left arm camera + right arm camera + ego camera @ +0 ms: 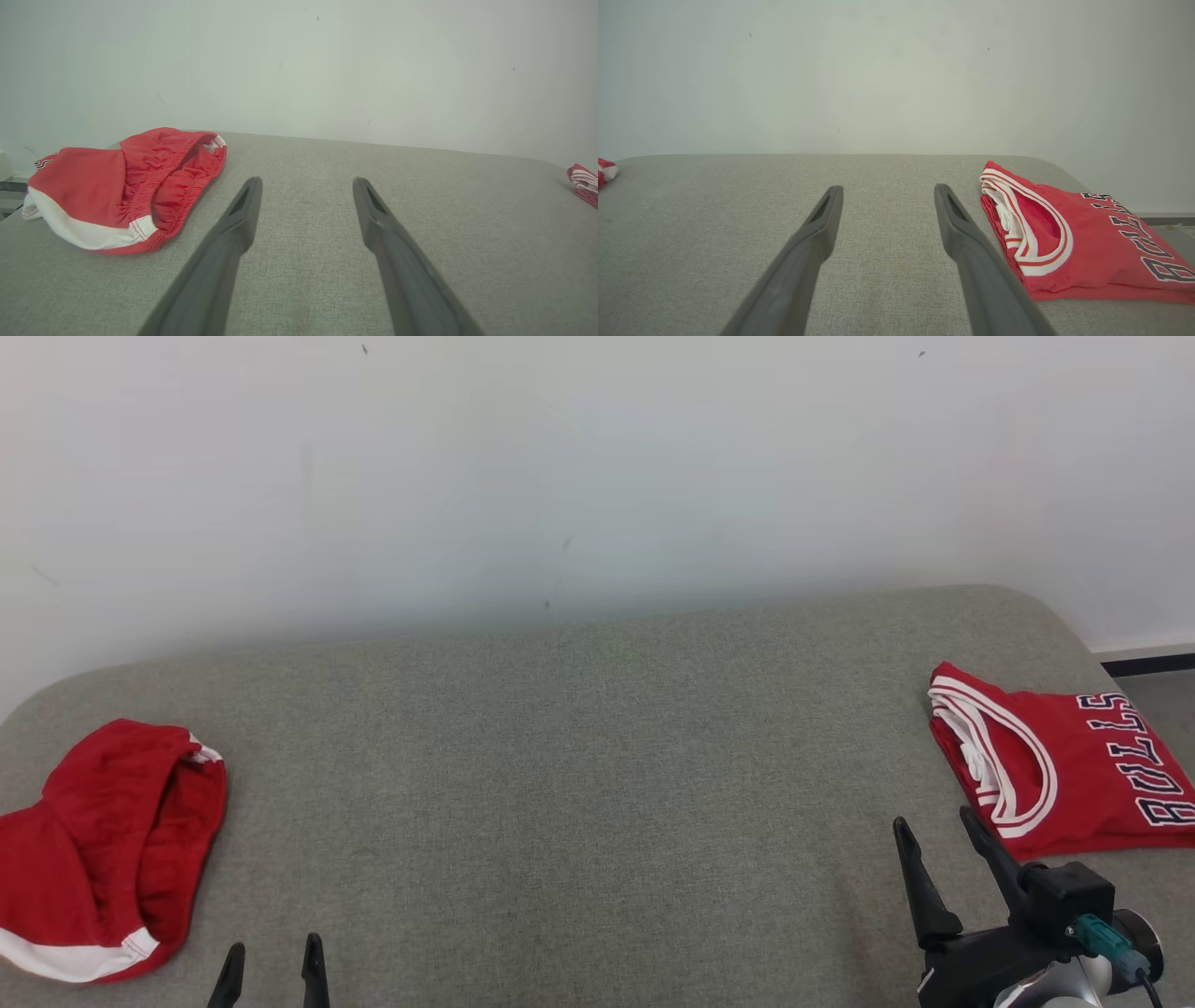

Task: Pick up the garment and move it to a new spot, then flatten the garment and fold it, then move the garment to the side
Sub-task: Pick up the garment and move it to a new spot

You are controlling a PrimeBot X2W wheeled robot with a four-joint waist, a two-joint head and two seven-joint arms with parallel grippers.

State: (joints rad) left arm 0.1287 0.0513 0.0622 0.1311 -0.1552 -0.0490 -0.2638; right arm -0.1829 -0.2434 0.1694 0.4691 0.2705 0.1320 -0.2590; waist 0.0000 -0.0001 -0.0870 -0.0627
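Both arms sit low at the near edge of the grey padded counter [579, 756], and both are empty. The left hand [273, 952] has its two dark fingers spread wide with nothing between them, and the right hand [934, 821] is spread just as wide, also holding nothing. Now, the piece that matters: the crumpled red shorts [103, 840], heaped at the far left of the counter and running off the left edge of the head view. A folded red jersey [1074, 756] lies flat on the right, just beyond the right hand's tips. That one looks already dealt with, so I judge the shorts are the garment to lift. They lie to the left of the left hand and a little ahead of it, near but apart; the right hand is well apart from them, clear across the counter. In the left wrist view the shorts [117, 186] sit off to the left of the fingers, elastic waistband gaping toward the counter's middle, white-trimmed hem at the near end. The heap's long axis runs roughly near to far, leaning right. Which layer lies on top is hard to tell. So it looks like the left arm's job, swinging left and forward
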